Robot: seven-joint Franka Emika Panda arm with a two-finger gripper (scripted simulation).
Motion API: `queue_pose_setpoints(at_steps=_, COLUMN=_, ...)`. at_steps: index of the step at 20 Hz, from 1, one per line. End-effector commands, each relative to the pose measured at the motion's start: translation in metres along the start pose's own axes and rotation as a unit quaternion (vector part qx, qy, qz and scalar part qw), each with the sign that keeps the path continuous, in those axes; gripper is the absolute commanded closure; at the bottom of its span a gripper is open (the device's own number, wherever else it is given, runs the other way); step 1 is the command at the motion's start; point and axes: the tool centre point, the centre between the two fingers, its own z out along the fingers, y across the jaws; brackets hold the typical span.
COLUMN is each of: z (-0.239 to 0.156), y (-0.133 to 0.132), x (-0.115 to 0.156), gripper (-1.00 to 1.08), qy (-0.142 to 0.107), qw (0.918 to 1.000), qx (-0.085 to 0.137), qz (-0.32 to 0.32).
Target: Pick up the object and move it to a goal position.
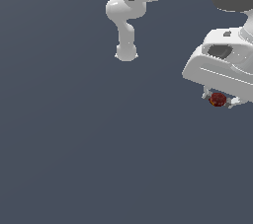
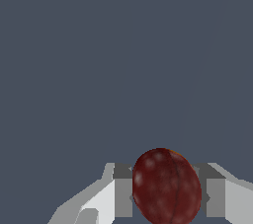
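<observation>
The object [image 1: 218, 99] is a small dark red, mottled roundish lump. It sits between the two short fingers of my white gripper [image 1: 218, 100] at the exterior view's right. The gripper is shut on it, one finger on each side. In the wrist view the object [image 2: 166, 186] fills the gap between the grey finger pads [image 2: 123, 191], which press against its sides. The white hand body is just above the object in the exterior view. No goal marker shows in either view.
The arm's white links and base column [image 1: 126, 35] stand at the back in the exterior view. A plain dark grey-blue surface [image 1: 99, 159] spreads under and around the gripper.
</observation>
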Motion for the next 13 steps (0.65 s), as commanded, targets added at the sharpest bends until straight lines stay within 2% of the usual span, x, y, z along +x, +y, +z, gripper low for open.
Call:
queue_pose_setpoints(at_steps=1, z=-0.0027, y=-0.0023, x=0.0003, gripper=1.08, qy=0.000, qw=1.0000, qx=0.000, qz=0.000)
queue_pose_setpoints(at_steps=13, z=-0.0063, y=-0.0058, x=0.0007, gripper=1.08, qy=0.000, qw=1.0000, qx=0.000, qz=0.000)
